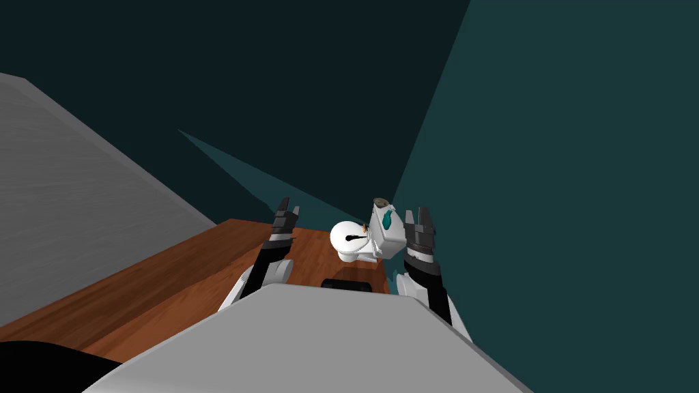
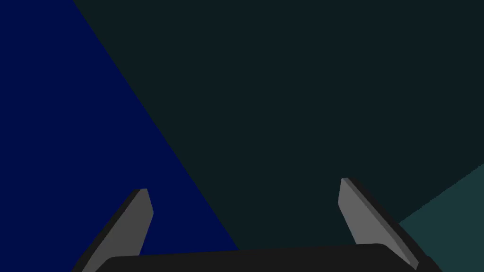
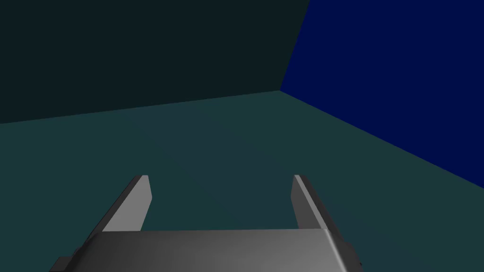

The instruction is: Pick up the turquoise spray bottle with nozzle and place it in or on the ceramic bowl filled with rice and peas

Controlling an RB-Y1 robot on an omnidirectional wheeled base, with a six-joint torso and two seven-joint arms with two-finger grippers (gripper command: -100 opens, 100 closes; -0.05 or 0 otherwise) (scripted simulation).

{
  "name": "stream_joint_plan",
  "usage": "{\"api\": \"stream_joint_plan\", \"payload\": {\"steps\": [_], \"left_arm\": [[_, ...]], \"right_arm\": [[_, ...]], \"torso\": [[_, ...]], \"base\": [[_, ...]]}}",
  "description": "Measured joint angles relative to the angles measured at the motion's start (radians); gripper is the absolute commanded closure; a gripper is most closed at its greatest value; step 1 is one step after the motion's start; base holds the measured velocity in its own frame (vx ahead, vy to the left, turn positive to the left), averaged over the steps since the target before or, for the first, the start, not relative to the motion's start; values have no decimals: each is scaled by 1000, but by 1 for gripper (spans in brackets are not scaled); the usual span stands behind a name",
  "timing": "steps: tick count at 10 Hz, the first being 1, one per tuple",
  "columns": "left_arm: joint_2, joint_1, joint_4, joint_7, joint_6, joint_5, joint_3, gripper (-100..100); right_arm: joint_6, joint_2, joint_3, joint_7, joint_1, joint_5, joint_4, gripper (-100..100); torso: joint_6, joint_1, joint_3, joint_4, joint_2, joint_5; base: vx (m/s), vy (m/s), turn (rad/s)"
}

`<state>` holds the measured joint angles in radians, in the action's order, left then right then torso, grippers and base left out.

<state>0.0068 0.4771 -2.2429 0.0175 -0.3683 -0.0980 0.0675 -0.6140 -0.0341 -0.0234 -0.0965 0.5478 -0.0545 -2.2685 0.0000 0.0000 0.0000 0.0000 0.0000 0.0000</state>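
Bottle: the turquoise spray bottle [image 1: 388,220] is a small teal shape at the white toilet tank, too small to make out its nozzle.
Where it sits: against the white tank [image 1: 390,240]. I cannot tell whether it lies on the tank or stands in front of it.
Handling: probably light and stiff, with smooth sides that could slip. If it is part-filled, the weight will shift when it tips.
Where to grip: across the body below the head, on its narrower sides, so the thin fingers close flat and keep off the trigger.
Bowl: a small dish with a brownish fill [image 1: 381,202] sits just past the bottle at the tank's far edge, and is likely the target. The toilet's round white seat [image 1: 348,239] with a dark stroke across it sits beside the tank, on the left.
Right gripper [image 1: 416,213] [image 3: 220,177]: raised and pointing away from me, just right of the tank and close to the bottle. Its fingers are spread with nothing between them.
Left gripper [image 1: 288,207] [image 2: 243,186]: raised the same way on the far side of the round toilet seat, well apart from the bottle. It is spread wide and holds nothing.
Floor [image 1: 191,273]: reddish-brown wood, running from the left towards the toilet.
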Motion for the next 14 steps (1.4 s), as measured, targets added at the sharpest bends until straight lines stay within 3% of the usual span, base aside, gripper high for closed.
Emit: {"api": "stream_joint_plan", "payload": {"steps": [6, 14], "left_arm": [[0, 0, 0, 0, 0, 0, 0, 0], [0, 0, 0, 0, 0, 0, 0, 0]], "right_arm": [[44, 168, 11, -10, 29, -19, 12, -100], [131, 398, 39, -33, 115, -62, 29, -100]], "torso": [[0, 0, 0, 0, 0, 0], [0, 1, 0, 0, 0, 0]], "base": [[5, 13, -9], [7, 21, -23]]}}
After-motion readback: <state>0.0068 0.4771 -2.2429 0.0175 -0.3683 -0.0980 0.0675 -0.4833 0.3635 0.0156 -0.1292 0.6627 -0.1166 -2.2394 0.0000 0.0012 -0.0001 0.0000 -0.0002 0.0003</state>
